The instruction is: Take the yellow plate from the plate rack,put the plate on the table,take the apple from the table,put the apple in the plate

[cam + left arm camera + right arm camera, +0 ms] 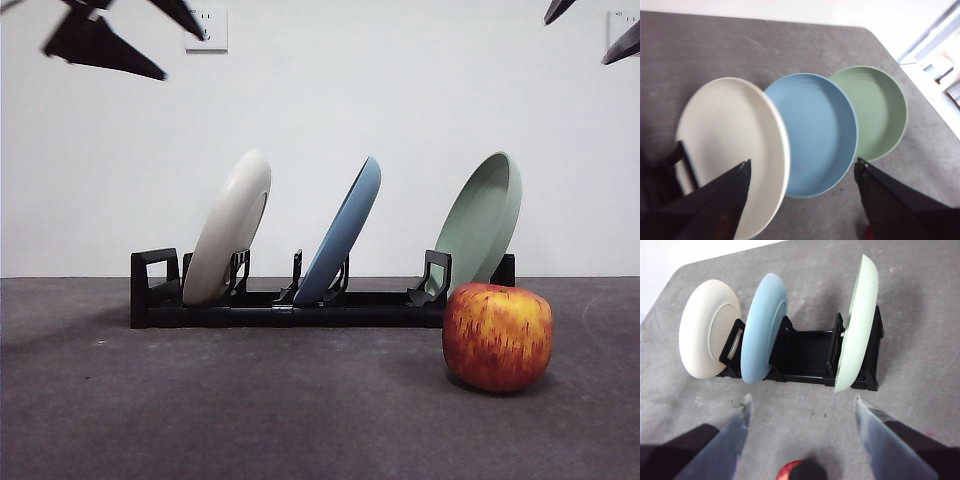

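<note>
On the table (200,420), the plate rack (280,305) holds three tilted plates: the yellow plate (230,225) at its looped end, the blue plate (342,232) mid-rack, and the sage-green plate (485,215) at its far end. The apple (497,336) sits on the table just in front of the rack's green-plate end. The left gripper (802,172) hangs above the rack, seemingly nearest the yellow plate, jaws wide; the right gripper (802,407) is above the apple, jaws also wide.

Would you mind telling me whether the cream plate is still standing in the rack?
Yes, in the rack: the yellow plate stands on edge, leaning, in an end slot of the plate rack, with no end effector touching it.
</note>
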Tool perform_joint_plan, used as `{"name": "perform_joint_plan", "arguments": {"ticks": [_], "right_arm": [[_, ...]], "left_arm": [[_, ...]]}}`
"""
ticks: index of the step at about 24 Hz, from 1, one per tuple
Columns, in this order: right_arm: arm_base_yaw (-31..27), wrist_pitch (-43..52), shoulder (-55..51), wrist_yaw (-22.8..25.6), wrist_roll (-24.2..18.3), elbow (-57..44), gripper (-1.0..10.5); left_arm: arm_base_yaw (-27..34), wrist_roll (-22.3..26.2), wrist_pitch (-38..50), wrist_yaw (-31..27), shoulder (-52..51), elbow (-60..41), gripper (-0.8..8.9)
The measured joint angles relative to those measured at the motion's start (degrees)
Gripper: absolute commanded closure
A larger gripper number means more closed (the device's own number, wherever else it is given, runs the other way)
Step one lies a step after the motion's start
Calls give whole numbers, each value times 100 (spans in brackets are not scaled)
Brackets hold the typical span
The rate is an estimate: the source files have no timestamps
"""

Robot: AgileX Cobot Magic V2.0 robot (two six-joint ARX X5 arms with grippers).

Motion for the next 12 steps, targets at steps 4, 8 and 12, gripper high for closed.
{"name": "perform_joint_plan", "arguments": {"ticks": [4, 8, 12], "right_arm": [[2, -28, 0, -4, 0, 0, 599], [2, -39, -2, -4, 0, 0, 600], [2, -42, -2, -4, -2, 0, 600]], "left_arm": [[-422, 103, -275, -463, 894, 863, 469], [-741, 227, -315, -929, 1534, 1209, 469], [-916, 348, -363, -1355, 1993, 1209, 471]]}}
